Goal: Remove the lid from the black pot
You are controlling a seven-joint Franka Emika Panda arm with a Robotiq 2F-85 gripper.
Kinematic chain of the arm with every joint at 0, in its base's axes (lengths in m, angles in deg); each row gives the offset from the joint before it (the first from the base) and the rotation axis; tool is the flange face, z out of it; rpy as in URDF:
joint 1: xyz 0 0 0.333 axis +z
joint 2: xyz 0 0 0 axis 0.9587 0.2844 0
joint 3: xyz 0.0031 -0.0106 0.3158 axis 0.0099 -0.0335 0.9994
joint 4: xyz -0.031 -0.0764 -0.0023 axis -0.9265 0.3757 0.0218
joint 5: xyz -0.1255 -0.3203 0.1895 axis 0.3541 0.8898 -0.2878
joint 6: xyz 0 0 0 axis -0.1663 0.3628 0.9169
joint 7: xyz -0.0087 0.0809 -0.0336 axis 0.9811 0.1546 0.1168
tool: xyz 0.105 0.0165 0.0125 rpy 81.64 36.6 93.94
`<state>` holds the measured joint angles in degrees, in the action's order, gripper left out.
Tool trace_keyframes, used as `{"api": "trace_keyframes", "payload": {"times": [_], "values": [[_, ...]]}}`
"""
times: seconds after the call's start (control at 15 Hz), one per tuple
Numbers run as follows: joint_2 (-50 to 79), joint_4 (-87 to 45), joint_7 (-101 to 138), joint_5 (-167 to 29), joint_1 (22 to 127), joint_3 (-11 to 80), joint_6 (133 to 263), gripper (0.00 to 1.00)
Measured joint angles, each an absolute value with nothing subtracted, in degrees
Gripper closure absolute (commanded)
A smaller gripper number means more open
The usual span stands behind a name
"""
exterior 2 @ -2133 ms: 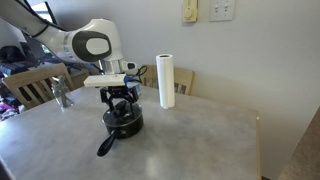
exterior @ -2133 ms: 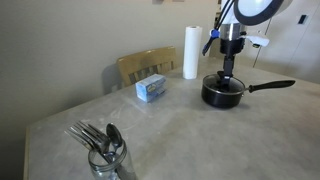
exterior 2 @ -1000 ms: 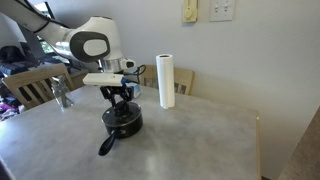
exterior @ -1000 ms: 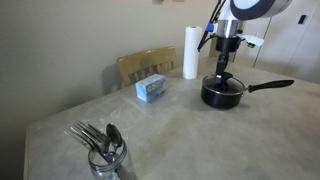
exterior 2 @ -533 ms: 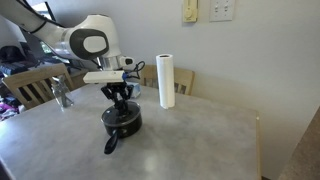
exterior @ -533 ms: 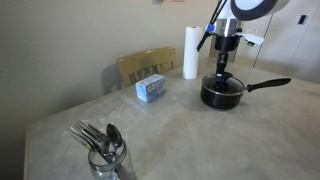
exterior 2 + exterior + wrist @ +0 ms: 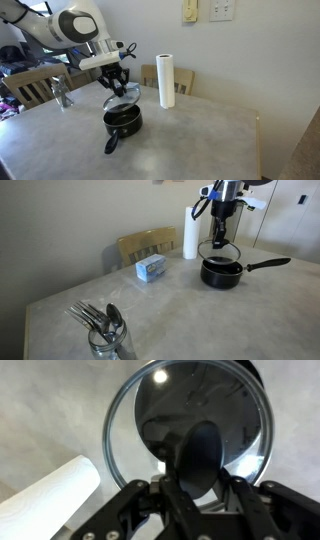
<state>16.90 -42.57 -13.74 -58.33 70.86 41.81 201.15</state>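
The black pot (image 7: 222,273) (image 7: 122,120) stands uncovered on the table in both exterior views, its long handle (image 7: 266,265) (image 7: 110,145) sticking out. The round glass lid (image 7: 220,253) (image 7: 121,100) (image 7: 187,422) hangs a short way above the pot. My gripper (image 7: 220,239) (image 7: 117,86) (image 7: 200,478) is shut on the lid's black knob (image 7: 198,455), which fills the space between the fingers in the wrist view. Through the glass the pot's dark inside shows below.
A white paper towel roll (image 7: 190,232) (image 7: 166,81) (image 7: 45,500) stands upright behind the pot. A blue box (image 7: 152,269) lies mid-table, a glass of cutlery (image 7: 104,330) (image 7: 62,95) near one edge. Wooden chairs (image 7: 146,246) (image 7: 30,87) stand at the table's sides.
My gripper closed on the lid's knob and rose, lifting the lid clear of the pot. The pot turned slightly, its handle swinging a little.
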Motion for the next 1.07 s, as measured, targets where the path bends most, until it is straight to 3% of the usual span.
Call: {"api": "trace_keyframes", "payload": {"times": [0.67, 1.07], "values": [[15.0, -45.4, -21.8, -68.8, 73.4, 49.4, 201.6, 0.87], [17.2, -48.1, -16.7, -58.3, 80.4, 49.6, 206.4, 0.87]]}}
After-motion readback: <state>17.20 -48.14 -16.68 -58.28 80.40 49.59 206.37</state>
